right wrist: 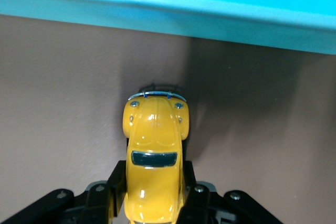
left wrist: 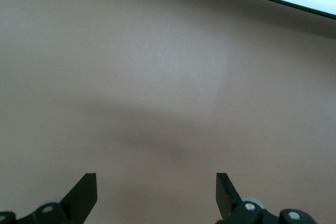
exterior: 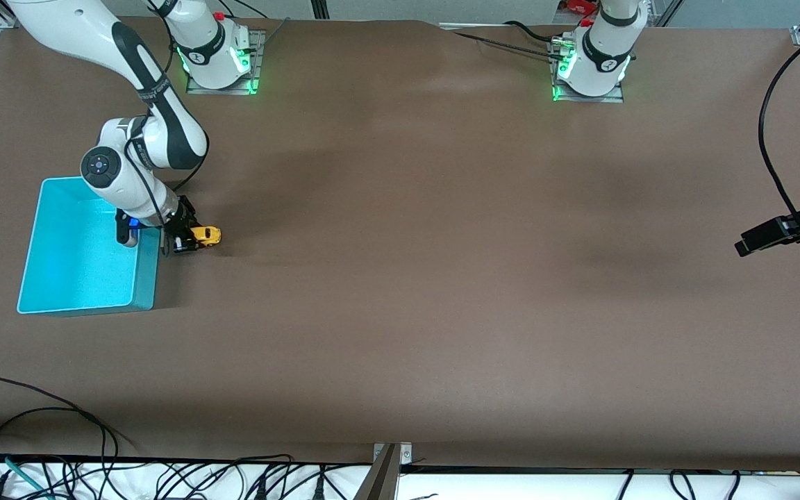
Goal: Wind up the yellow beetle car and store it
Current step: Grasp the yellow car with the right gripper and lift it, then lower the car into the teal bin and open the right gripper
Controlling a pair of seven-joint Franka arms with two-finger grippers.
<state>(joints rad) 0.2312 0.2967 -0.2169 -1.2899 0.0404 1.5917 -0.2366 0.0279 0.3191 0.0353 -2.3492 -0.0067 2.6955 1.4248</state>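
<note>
Teal bin [exterior: 87,278], right tool [exterior: 188,239] beside it clamping yellow beetle car [exterior: 205,235], left tool [left wrist: 156,195] spread, waiting

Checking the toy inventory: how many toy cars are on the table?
1. The yellow beetle car sits on the table beside the teal bin, toward the right arm's end, clamped in the right pincer. None shows in the bin, though the arm hides part of it.

The yellow beetle car [right wrist: 154,156] has a glossy yellow body, a dark window and a chrome bumper strip. The black fingers [right wrist: 113,190] of the right gripper [exterior: 188,239] flank it. At the car's nine o'clock in the front view stands a plain teal bin [exterior: 60,292]. The table [exterior: 442,278] is uniform matte brown. The left gripper [left wrist: 156,192] is black too.
</note>
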